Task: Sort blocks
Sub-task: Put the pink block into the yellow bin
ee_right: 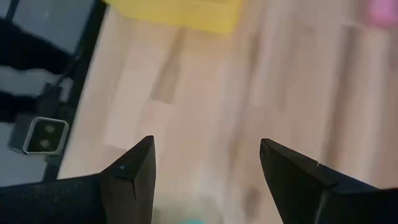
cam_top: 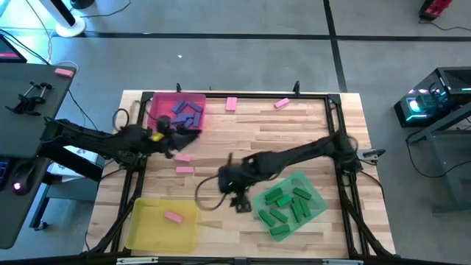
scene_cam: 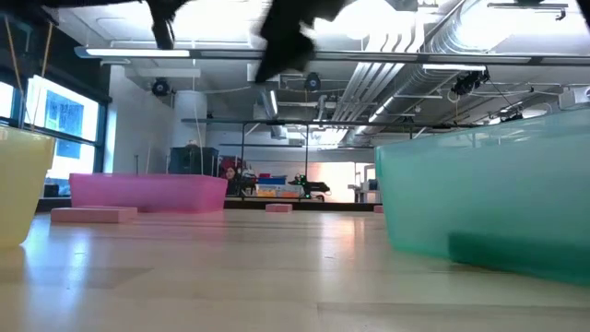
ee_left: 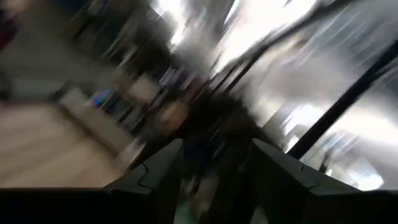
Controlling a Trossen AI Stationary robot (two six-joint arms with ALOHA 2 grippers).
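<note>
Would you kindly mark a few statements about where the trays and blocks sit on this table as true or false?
1. The translucent green tray holds several green bar-shaped blocks. True.
2. The translucent yellow tray holds purple-blue blocks. False: it holds a single pink block.
3. The purple-blue blocks lie in the translucent pink tray. True.
4. No pink blocks lie on the bare wooden table. False: several do, such as two near the far edge.
5. The right gripper has its fingers shut on a block. False: they stand open with nothing between them.
</note>
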